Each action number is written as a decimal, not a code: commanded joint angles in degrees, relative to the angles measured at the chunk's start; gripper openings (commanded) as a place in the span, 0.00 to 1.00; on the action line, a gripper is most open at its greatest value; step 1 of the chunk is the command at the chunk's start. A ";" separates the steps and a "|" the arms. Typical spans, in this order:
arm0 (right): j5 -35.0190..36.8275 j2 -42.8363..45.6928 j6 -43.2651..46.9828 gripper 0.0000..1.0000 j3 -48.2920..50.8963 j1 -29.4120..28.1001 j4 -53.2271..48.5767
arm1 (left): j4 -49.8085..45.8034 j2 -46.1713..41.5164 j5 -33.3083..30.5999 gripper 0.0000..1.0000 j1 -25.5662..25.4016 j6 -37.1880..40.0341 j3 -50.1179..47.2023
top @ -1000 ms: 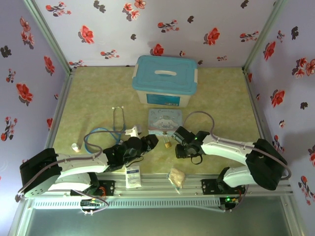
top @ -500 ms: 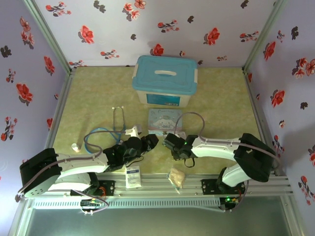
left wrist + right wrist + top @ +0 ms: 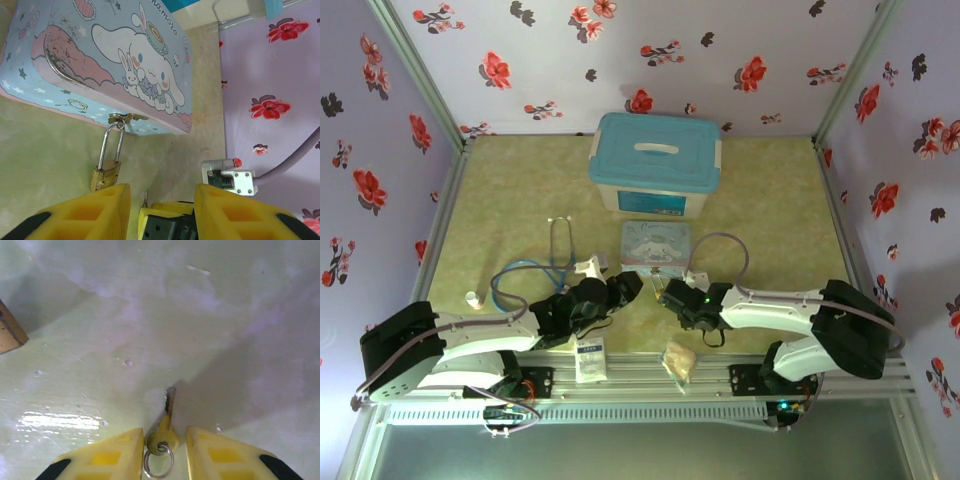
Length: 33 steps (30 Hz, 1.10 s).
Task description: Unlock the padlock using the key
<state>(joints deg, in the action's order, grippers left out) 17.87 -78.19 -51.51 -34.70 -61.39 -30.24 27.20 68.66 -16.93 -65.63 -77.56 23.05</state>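
Shifted left since a second ago, the right gripper [image 3: 165,434] is closing on the key [image 3: 167,421] by its bow. It looks tiny, stiff and slick. The left gripper [image 3: 161,190] hangs part-open and empty. Beyond are one key and one light, loose padlock [image 3: 105,176], hooked on the tin [image 3: 75,65].

Blue-lidded white storage box [image 3: 655,162] at far middle of green tabletop [image 3: 520,190]. Pale blue cartoon tin [image 3: 655,245] just in front of it. Stethoscope [image 3: 560,245] with blue tubing left of tin. White sachet [image 3: 589,360] and tan lumpy packet [image 3: 680,360] at near edge, apart. Floral walls [image 3: 620,60] around.
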 commanded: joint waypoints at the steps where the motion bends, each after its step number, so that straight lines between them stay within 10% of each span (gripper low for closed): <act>1: 2.27 1.00 -2.29 0.27 1.52 0.21 -4.89 | 1.60 0.50 -1.46 0.38 -0.05 1.37 0.59; 29: -6.10 22.20 5.35 0.00 7.84 7.58 -1.65 | 5.09 2.48 1.25 0.39 -0.64 9.22 2.77; 33: -9.07 27.52 7.72 0.00 6.50 9.25 -3.07 | 10.35 3.55 4.84 0.52 -0.64 13.74 3.09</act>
<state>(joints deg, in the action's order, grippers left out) 11.46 -53.01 -47.09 -26.63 -53.12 -30.13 32.38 71.35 -14.74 -66.00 -69.41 24.36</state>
